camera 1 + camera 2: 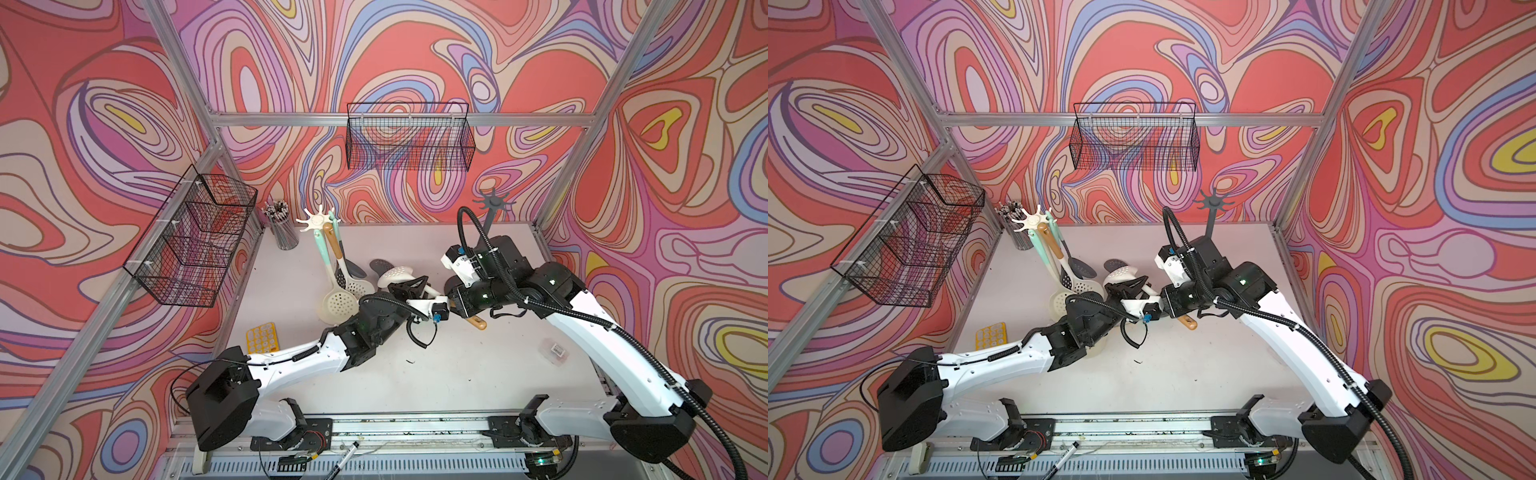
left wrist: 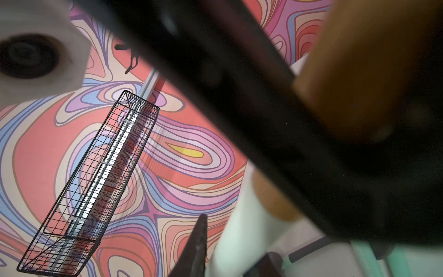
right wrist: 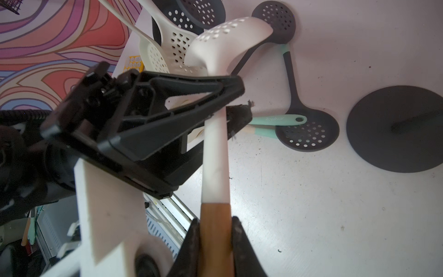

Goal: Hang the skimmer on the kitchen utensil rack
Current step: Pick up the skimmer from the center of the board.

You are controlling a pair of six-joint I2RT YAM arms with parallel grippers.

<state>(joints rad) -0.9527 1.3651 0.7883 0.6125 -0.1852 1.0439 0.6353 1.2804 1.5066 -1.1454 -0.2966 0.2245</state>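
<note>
Skimmer placement was read from the right wrist view: the white skimmer (image 3: 215, 156) with a wooden grip was held up near the middle of the table (image 1: 457, 374), seemingly clear of it, between the two arms. Its long axis was laid roughly level, with the perforated head turned toward the left rear and the wooden end toward the right front, as shown in both top views. The right end effector (image 3: 215, 221) was clamped narrowly on the wooden grip, whose tip was seen protruding behind it. The left end effector (image 3: 241, 98) was set across the white shaft just below the head, its jaws drawn narrow, one on each side of the shaft and apparently pressed to it; how firmly could not be told. A handover toward the left arm was judged to be in hand. The white utensil rack (image 1: 318, 220), hung with other utensils, was placed at the left rear, beyond the head and nearer the left arm; a bare black rack (image 1: 493, 203) was stood at the right rear. For hanging, the wooden end would likely need to be freed and swung toward a rack arm. A dark skimmer (image 3: 306, 129) was seen lying on the table nearby.
</note>
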